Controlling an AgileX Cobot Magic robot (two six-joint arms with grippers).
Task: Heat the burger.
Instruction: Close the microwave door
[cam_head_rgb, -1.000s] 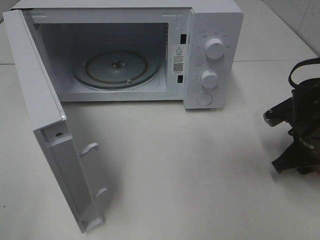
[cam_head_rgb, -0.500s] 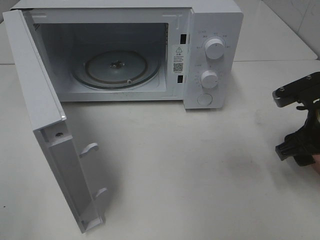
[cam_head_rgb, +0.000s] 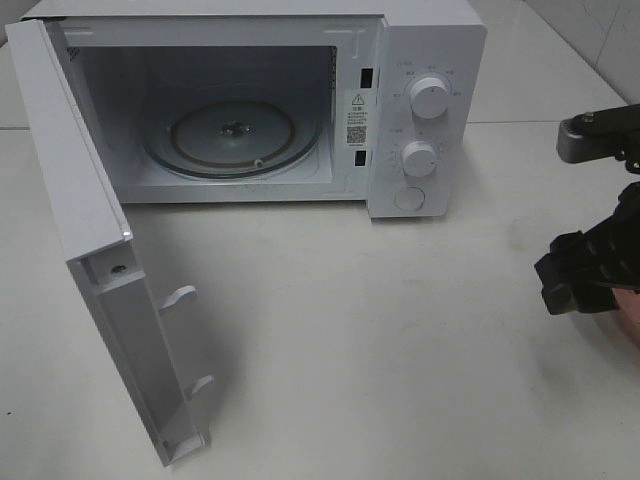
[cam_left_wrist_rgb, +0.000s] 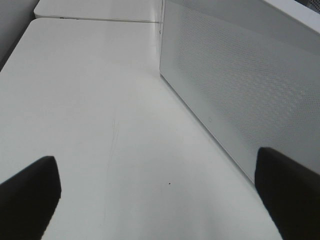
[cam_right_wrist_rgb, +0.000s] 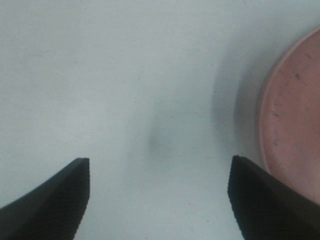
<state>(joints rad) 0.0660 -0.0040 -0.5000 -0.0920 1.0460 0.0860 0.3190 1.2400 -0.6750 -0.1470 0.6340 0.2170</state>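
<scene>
The burger is out of view in every frame. The white microwave stands at the back with its door swung wide to the left, and its glass turntable is bare. My right gripper hovers open over the table at the right edge. In the right wrist view that gripper has only bare table between its dark fingers. My left gripper is open beside the microwave's perforated door, holding nothing.
A round pink plate lies just beside the right gripper, and a sliver of it shows at the right edge. Two dials and a button sit on the microwave's front panel. White tabletop stretches in front of the microwave.
The right gripper has turned and lifted at the right edge, and its jaws now stand wider apart. The microwave and door have not moved.
</scene>
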